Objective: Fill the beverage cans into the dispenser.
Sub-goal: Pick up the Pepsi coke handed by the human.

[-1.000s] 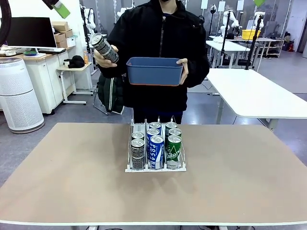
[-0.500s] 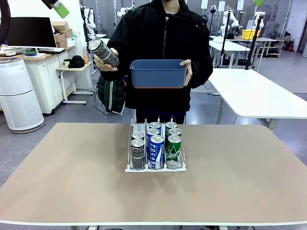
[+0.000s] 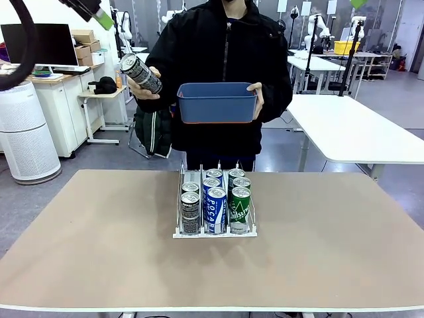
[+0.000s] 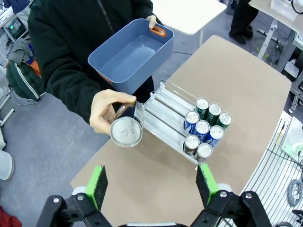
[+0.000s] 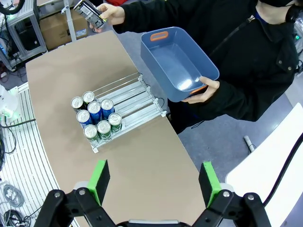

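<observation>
High above the table, both the left tool (image 4: 151, 187) and right tool (image 5: 154, 182) hang with fingers spread wide, empty.

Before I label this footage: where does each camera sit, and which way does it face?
Front view: robot's side of the table, facing the person across the dispenser.
Left wrist view: high up, looking down past the open left gripper at the person's hand holding a dark can.
Right wrist view: high up, looking down past the open right gripper.
All share the blue bin.
</observation>
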`<state>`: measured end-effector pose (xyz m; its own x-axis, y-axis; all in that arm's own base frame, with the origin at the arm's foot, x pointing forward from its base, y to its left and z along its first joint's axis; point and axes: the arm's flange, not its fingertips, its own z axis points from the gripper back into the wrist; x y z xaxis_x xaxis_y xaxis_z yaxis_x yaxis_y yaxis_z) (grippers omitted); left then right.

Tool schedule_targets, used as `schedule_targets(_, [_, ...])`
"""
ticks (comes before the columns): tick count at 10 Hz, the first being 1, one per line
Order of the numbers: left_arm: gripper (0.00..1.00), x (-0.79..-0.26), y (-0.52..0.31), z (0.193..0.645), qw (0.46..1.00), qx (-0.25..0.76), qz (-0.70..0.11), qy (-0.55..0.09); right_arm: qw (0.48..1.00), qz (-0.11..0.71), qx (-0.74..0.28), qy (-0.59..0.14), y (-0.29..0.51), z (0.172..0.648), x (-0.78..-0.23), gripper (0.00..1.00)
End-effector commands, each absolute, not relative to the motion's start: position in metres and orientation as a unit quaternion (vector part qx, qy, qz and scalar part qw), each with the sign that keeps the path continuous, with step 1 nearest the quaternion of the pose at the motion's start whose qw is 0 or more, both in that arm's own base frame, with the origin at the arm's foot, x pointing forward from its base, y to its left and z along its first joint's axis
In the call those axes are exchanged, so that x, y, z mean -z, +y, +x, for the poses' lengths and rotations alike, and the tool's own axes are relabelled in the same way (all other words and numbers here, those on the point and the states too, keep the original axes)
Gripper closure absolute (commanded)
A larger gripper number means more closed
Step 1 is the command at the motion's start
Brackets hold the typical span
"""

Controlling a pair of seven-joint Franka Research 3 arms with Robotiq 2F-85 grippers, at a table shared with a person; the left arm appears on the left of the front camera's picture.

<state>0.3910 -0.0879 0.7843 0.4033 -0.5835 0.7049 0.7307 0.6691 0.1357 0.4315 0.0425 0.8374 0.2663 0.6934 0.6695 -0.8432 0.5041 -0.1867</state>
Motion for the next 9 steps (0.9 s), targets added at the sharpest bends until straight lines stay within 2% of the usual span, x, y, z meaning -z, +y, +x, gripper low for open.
schedule_targets(1, [0.0,-0.767,-0.086,0.403,0.816,0.41,-0.113,-0.391,0.788,0.105,-0.488,-0.361,0.043,0.431,-0.838,0.0])
schedule_targets(4, [0.0,-0.737,-0.091,0.438,0.818,0.413,-0.1,-0.389,0.788,0.105,-0.488,-0.361,0.043,0.431,-0.838,0.0])
schedule_targets(9, [0.0,-0.712,-0.101,0.457,0.819,0.405,-0.122,-0.389,0.788,0.105,-0.488,-0.361,0.043,0.431,-0.838,0.0])
